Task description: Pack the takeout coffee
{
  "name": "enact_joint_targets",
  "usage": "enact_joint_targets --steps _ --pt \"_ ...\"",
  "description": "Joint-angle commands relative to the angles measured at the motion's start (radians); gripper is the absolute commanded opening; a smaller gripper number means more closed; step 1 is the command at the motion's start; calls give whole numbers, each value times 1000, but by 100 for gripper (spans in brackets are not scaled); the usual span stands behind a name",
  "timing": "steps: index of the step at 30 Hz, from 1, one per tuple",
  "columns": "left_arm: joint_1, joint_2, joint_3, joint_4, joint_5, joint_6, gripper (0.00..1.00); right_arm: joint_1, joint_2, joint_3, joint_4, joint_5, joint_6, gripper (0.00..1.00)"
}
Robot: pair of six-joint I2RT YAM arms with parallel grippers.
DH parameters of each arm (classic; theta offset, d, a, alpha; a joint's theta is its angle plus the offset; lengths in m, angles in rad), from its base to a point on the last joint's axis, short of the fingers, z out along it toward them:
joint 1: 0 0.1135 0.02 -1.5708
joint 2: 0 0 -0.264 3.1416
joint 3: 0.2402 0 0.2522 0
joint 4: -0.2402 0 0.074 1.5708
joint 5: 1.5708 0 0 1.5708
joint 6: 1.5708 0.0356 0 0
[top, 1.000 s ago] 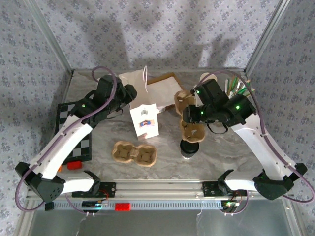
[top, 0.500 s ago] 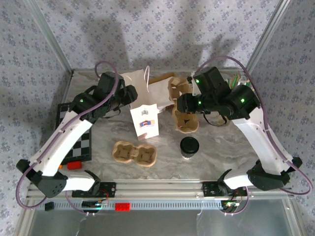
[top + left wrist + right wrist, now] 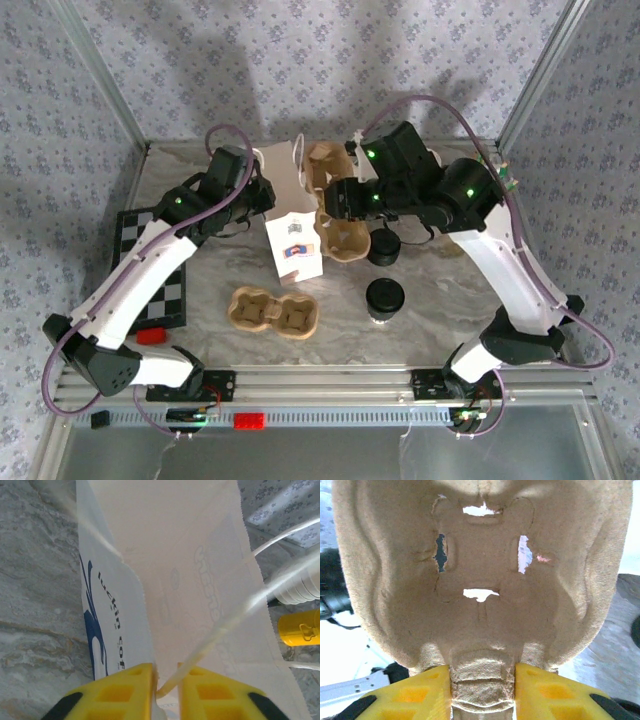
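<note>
Nearest, a spare pulp carrier (image 3: 273, 312) lies flat on the tabletop (image 3: 450, 290), left of centre. Just right of it the takeout coffee (image 3: 384, 298) stands upright w/ its black lid on, clear of both arms. At the left edge there's a checkerboard (image 3: 150, 270). A bit farther, a squat black lid stack (image 3: 383, 247) sits just beyond the cup. Mid-tabletop the white paper bag (image 3: 295, 248) stands, label facing near. The right claw (image 3: 482, 690) is clamped on the middle rib of a second pulp carrier (image 3: 480, 580), held up off the tabletop right beside the bag's top. Farthest, the left claw (image 3: 165, 687) has its fingers nearly together, pinching the bag's top edge & handle cord.
</note>
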Motion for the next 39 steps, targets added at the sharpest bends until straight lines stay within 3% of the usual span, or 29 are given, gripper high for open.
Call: enact_joint_targets --steps 1,6,14,24,30,39 --pt "7 -24 -16 43 3 -10 9 19 21 44 54 -28 31 35" --pt "-2 -82 -92 126 44 -71 0 37 56 77 108 -59 61 35" --pt "-54 -156 -151 193 30 -163 0 24 133 130 153 -111 73 35" --pt "-152 -152 -152 138 -79 -248 0 -42 170 123 150 -113 67 35" --pt "-190 -190 -204 209 -105 -314 0 -76 193 131 162 -124 50 35" --pt "-222 -192 -216 213 -79 -339 0 -86 270 207 118 -108 -17 35"
